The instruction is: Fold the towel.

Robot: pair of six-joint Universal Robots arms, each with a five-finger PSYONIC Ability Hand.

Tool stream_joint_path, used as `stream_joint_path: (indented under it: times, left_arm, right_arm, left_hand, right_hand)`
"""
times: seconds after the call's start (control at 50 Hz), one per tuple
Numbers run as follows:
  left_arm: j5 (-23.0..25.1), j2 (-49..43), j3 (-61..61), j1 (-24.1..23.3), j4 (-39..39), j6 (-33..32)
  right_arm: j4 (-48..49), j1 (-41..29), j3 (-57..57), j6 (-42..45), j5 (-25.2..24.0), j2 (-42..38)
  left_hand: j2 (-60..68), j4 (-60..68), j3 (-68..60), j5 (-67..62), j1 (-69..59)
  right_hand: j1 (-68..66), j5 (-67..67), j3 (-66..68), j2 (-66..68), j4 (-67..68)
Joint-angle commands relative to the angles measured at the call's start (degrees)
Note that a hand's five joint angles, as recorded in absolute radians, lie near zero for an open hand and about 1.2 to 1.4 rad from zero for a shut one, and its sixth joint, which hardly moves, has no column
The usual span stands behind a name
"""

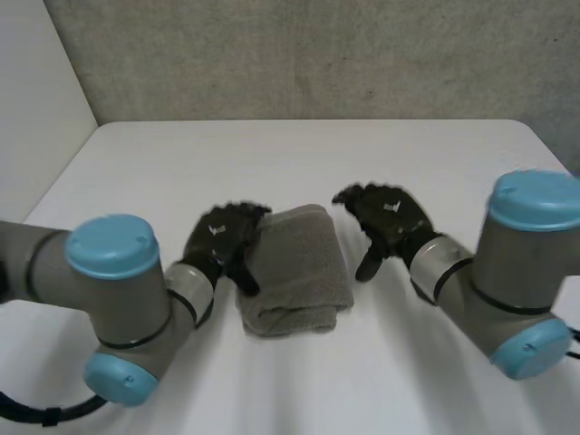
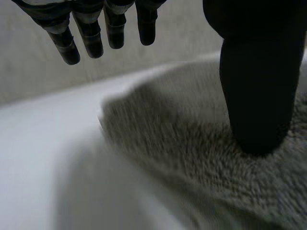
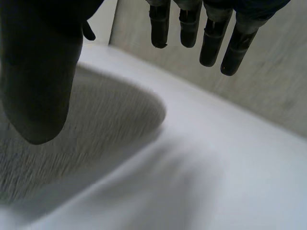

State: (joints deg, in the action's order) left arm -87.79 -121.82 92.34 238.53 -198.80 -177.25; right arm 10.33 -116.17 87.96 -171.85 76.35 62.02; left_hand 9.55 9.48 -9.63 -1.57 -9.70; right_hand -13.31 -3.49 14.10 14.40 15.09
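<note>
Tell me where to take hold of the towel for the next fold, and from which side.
Probably the far corners of the towel: its near end is a thick stack of layers, harder to pinch. Come in from both sides. The left hand sits open at the left edge, thumb over the cloth; the right hand is open and apart, to the right.

White desk point(image 1: 299, 154), smooth top. One grey towel point(image 1: 297, 269) lies directly on it, folded into a thick, compact bundle with rounded edges. The towel sits between the two robot hands. The left robot hand point(image 1: 224, 237) is against one side of it, thumb over the pile. The right robot hand point(image 1: 385, 217) is just beside the opposite side, apart from it. Desk surface runs on white past both sets of fingertips.
</note>
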Motion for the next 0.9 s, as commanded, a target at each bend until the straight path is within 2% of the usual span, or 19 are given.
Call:
stream_joint_path:
  times: [0.02,0.12,0.16,0.2,0.22,0.26,0.34,0.42,0.44,0.52,0.64,0.7,0.9]
  left_arm:
    - [0.08,-2.54,0.21,0.09,1.14,-0.37]
    - [0.08,2.03,-0.15,0.27,1.67,-0.37]
    - [0.08,7.01,-0.76,0.35,1.75,-0.37]
    - [0.17,9.39,-1.54,0.53,2.01,-0.37]
    - [0.17,9.41,-1.55,0.53,2.02,-0.37]
    - [0.17,15.62,-3.65,0.79,3.76,-0.37]
    - [0.17,20.83,-6.83,1.59,7.47,-0.37]
    - [0.17,26.18,-13.22,5.44,15.35,-0.02]
    - [0.17,26.2,-13.24,5.45,15.38,-0.02]
    - [0.17,28.13,-19.72,8.96,24.4,0.33]
    - [0.52,28.04,-23.61,12.83,34.87,0.42]
    - [0.87,27.61,-24.4,13.01,37.25,0.33]
    - [1.05,27.69,-24.41,12.75,37.7,-0.11]
  right_arm:
    - [-5.13,-1.43,-4.63,0.64,0.03,-8.67]
    - [-8.04,-1.69,-6.92,0.73,0.29,-7.28]
    - [-8.66,-1.69,-7.37,0.64,0.46,-5.07]
    - [-8.93,-1.52,-7.54,0.46,0.81,0.96]
    - [-8.93,-1.52,-7.54,0.46,0.82,0.99]
    - [-9.01,-1.17,-7.72,0.29,1.26,3.89]
    - [-9.19,-0.73,-8.77,-0.85,5.63,12.65]
    - [-11.11,0.76,-10.44,-2.09,11.61,18.29]
    - [-11.12,0.77,-10.45,-2.09,11.63,18.31]
    - [-16.64,2.26,-12.81,-2.09,14.08,20.94]
    - [-20.0,3.32,-14.66,-2.17,14.44,21.47]
    - [-20.26,3.84,-15.1,-2.09,14.44,21.65]
    - [-20.18,4.37,-15.02,-1.38,14.18,21.74]
  left_hand:
    - [0.49,0.57,-0.42,1.53,-0.34]
    - [0.45,0.52,-0.37,1.57,-0.3]
    - [0.45,0.52,-0.37,1.57,-0.3]
    - [0.45,0.52,-0.37,1.57,-0.3]
    - [0.45,0.52,-0.37,1.57,-0.3]
    - [0.45,0.52,-0.37,1.57,-0.3]
    - [0.45,0.52,-0.37,1.57,-0.3]
    - [0.45,0.52,-0.37,1.57,-0.3]
    - [0.45,0.52,-0.37,1.57,-0.3]
    - [0.45,0.52,-0.37,1.57,-0.3]
    - [0.45,0.52,-0.37,1.57,-0.3]
    - [0.45,0.52,-0.37,1.57,-0.3]
    - [0.45,0.52,-0.37,1.57,-0.3]
  right_hand:
    - [3.31,3.49,-4.1,-4.4,-5.09]
    - [3.31,3.49,-4.1,-4.4,-5.09]
    - [3.31,3.49,-4.1,-4.4,-5.09]
    - [3.31,3.49,-4.1,-4.4,-5.09]
    - [3.31,3.49,-4.1,-4.4,-5.09]
    - [3.31,3.49,-4.1,-4.4,-5.09]
    - [3.31,3.49,-4.1,-4.4,-5.09]
    - [3.31,3.49,-4.1,-4.4,-5.09]
    - [3.31,3.49,-4.1,-4.4,-5.09]
    - [3.31,3.49,-4.1,-4.4,-5.09]
    - [3.31,3.49,-4.1,-4.4,-5.09]
    - [3.31,3.49,-4.1,-4.4,-5.09]
    - [3.31,3.49,-4.1,-4.4,-5.09]
